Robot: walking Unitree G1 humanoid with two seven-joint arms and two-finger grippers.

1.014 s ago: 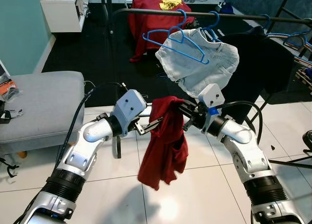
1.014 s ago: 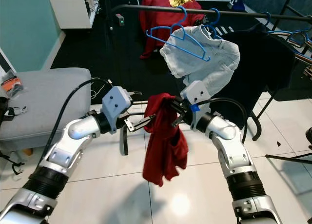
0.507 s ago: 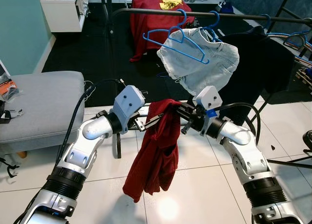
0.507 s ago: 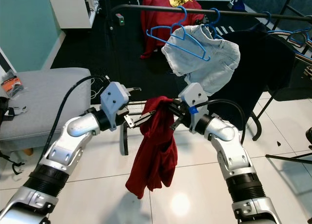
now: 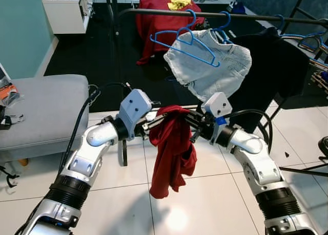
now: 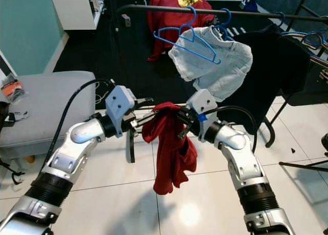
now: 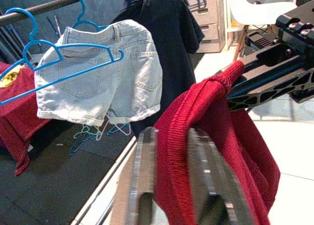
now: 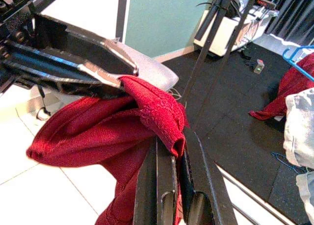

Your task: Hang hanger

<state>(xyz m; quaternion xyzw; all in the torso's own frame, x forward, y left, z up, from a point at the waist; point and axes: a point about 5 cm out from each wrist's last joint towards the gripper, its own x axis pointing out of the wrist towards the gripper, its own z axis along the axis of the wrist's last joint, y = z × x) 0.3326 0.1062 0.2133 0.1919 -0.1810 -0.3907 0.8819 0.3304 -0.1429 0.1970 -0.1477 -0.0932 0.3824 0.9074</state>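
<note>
Now only the right gripper pinches the red garment (image 5: 171, 148), left gripper (image 5: 151, 126) open around it at nine o'clock, right gripper (image 5: 190, 123) at three; blue hanger (image 5: 183, 43) hangs at twelve.

denim shorts (image 5: 210, 66) crowd rail (image 5: 154, 12); tiles (image 5: 205, 199) open

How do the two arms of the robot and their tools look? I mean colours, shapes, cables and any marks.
Both arms are silver, with rounded shells and black ribbed rings near the base. Each wrist bears a pale grey, boxy housing with small screws. A black cable loops out from each arm. The right arm has a blue band behind its wrist. The left tool and the right tool each have two long, flat black fingers.
</note>
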